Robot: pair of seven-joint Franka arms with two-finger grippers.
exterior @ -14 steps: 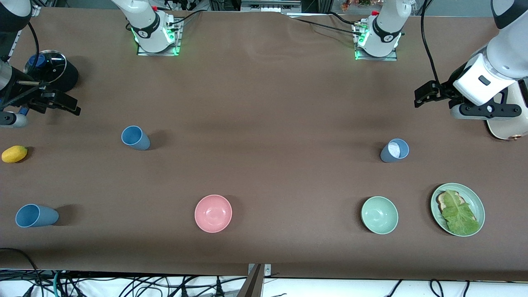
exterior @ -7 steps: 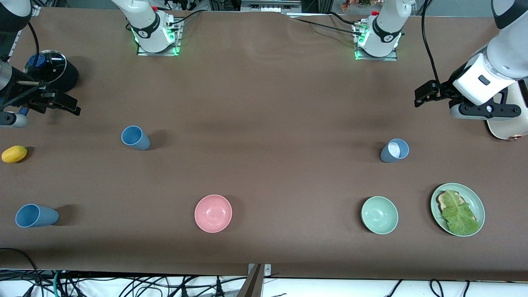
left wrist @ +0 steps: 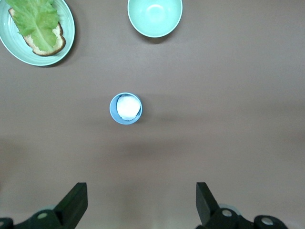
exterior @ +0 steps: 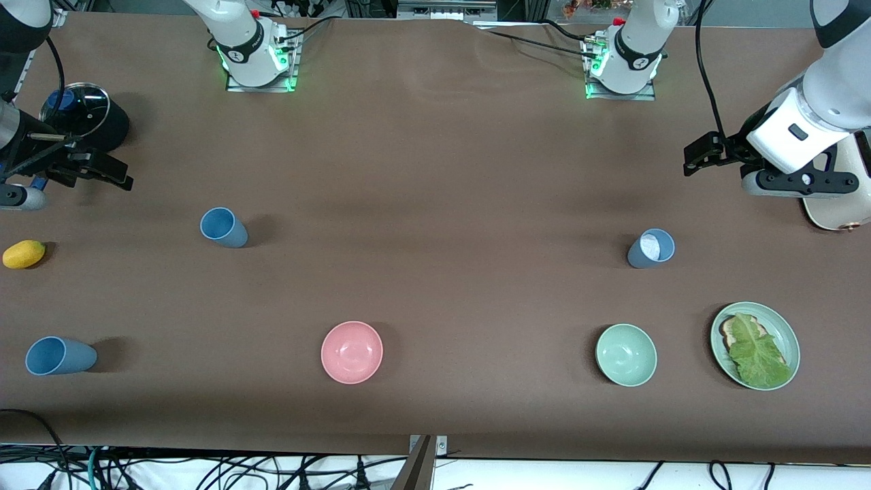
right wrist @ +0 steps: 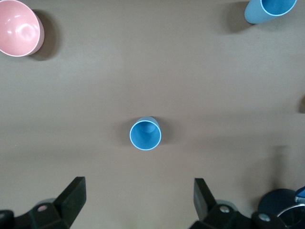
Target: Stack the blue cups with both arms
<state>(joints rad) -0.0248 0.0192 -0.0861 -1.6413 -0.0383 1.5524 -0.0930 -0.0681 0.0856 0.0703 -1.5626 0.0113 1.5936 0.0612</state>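
No cup is inside another cup yet, so the whole stacking job is not yet begun. There are three blue cups standing on the brown table (exterior: 435,170), all well apart. One sky-blue cup (exterior: 223,227) stands toward the right arm's end of the table, and it sits in the middle of the right wrist view (right wrist: 146,133). A second sky-blue cup (exterior: 58,356) stands nearer to the front camera than that one, close to the table's edge at the same end. The grey-blue cup (exterior: 651,248) stands toward the left arm's end, and it has something white in it (left wrist: 127,107), maybe paper or a lid, but it is hard to tell. The pink bowl (exterior: 352,352), the pale-green bowl (exterior: 626,354) and the plate with bread and lettuce (exterior: 754,346) sit nearer to the front camera than the grey-blue cup. A yellow lemon (exterior: 23,254) lies between the two sky-blue cups, near the table's edge. The right gripper (exterior: 88,170) hangs up in the air over its end of the table, beside a black pot (exterior: 88,122), with its two fingers wide apart and nothing in them. The left gripper (exterior: 704,155) hangs high over its own end of the table, fingers also wide apart and holding nothing. Each arm looks down at a cup, so I think each one should go down and grab its cup next.
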